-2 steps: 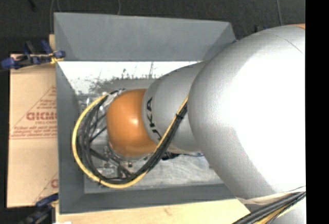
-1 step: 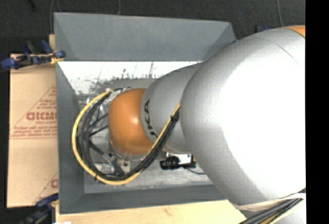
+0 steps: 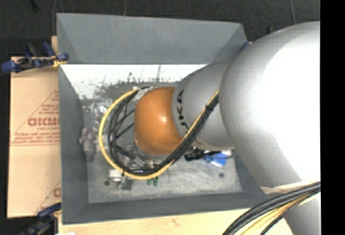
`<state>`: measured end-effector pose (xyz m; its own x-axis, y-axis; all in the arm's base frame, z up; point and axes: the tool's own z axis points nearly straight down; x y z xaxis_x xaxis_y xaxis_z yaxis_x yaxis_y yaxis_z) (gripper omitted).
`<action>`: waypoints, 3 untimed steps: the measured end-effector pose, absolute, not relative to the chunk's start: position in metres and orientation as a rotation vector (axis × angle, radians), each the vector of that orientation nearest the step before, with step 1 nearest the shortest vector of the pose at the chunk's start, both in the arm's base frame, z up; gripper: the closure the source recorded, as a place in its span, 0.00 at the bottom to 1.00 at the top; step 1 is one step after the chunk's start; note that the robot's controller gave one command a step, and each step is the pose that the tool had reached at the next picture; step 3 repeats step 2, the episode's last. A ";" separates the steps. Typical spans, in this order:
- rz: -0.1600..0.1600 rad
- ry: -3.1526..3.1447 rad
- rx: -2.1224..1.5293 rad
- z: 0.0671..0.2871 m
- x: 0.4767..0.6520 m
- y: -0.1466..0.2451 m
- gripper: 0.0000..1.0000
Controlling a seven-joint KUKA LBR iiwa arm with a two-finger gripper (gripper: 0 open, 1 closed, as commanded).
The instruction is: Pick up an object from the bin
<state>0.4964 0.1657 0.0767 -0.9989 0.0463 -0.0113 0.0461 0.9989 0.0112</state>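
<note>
Seen from above, the arm (image 3: 259, 121) reaches low into the bin (image 3: 73, 174). Its gripper (image 3: 131, 163) sits beneath an orange cover (image 3: 156, 121); I cannot tell whether it is open or closed. Just beside it lies a small pale piece (image 3: 115, 177), probably light and rigid, best pinched across its narrow width. Black letters (image 3: 180, 111) on the arm, partly hidden, read "KU".

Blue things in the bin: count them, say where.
1: a small blue thing lies on the bin floor, right of centre, beside the arm. More may be hidden under the arm.
</note>
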 end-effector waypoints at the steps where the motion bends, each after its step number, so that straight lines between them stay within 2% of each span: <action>1: 0.006 3.131 0.065 0.158 0.505 0.154 1.00; 2: 0.006 3.130 0.049 0.263 0.510 0.145 1.00; 3: 0.006 3.130 0.049 0.263 0.510 0.145 1.00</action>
